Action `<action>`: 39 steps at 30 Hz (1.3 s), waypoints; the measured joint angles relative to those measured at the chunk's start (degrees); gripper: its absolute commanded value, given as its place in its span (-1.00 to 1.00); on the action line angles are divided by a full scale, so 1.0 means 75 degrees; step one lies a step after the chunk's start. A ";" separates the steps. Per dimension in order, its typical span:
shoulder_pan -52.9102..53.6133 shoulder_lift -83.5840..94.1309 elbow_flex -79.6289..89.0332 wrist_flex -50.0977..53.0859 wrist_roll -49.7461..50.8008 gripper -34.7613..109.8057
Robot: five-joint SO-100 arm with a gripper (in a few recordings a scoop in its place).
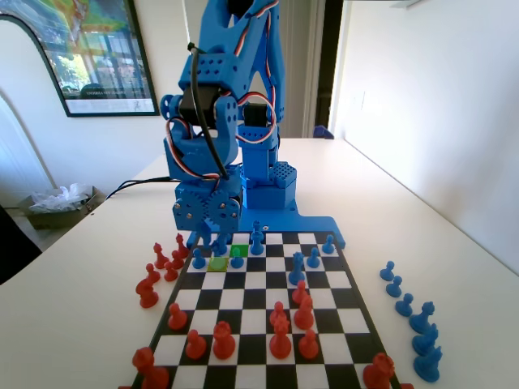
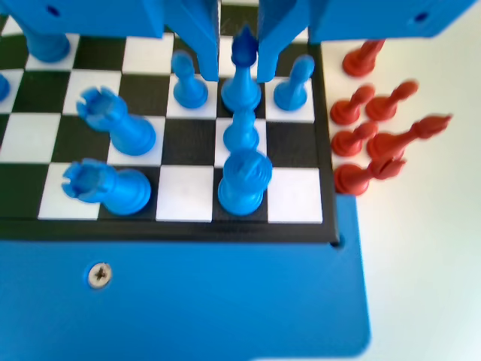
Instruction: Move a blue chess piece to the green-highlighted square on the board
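My gripper [image 1: 217, 241] hangs low over the board's [image 1: 268, 279] far left corner. In the wrist view the gripper [image 2: 237, 75] is nearly shut, its jaws flanking the head of a tall slim blue piece [image 2: 242, 90]. Blue pawns [image 2: 188, 79] [image 2: 297, 79] stand on either side of that piece, and another pawn [image 2: 240, 131] stands one square closer to the arm's base. The green-highlighted square [image 1: 241, 249] lies just right of the gripper, behind a blue pawn [image 1: 237, 259], and its surface looks bare. A lime-yellow square [image 1: 217, 263] lies below the gripper, with another pawn [image 1: 199, 259] to its left.
Two blue rooks [image 2: 120, 124] [image 2: 101, 188] and a crowned blue piece [image 2: 244, 180] crowd the rows by the arm's base. Red pieces [image 1: 280, 336] fill the near half of the board. Captured red pieces [image 1: 158, 267] lie left of the board, captured blue ones [image 1: 409, 312] right.
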 measured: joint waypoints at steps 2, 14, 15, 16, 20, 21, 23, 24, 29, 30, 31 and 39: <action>0.0000 0.0000 -0.0023 -0.0012 0.0012 -0.40; 0.0070 -0.0141 -0.0188 -0.0141 -0.0082 -0.41; 0.0070 -0.0141 -0.0188 -0.0141 -0.0082 -0.42; 0.0070 -0.0141 -0.0188 -0.0141 -0.0082 -0.44; 0.0070 -0.0141 -0.0188 -0.0305 -0.0082 -0.51; 0.0070 -0.0141 -0.0188 -0.0352 -0.0082 -0.51; 0.0070 -0.0141 -0.0188 -0.0387 -0.0082 -0.51; 0.0070 -0.0141 -0.0188 -0.0387 -0.0082 -0.51; 0.0023 -0.0141 -0.0188 -0.0410 -0.0176 -0.51; 0.0023 -0.0141 -0.0188 -0.0363 -0.0199 -0.51; 0.0012 -0.0141 -0.0188 -0.0293 -0.0211 -0.51; -0.0070 0.0422 -0.0188 0.1289 -0.0211 -0.51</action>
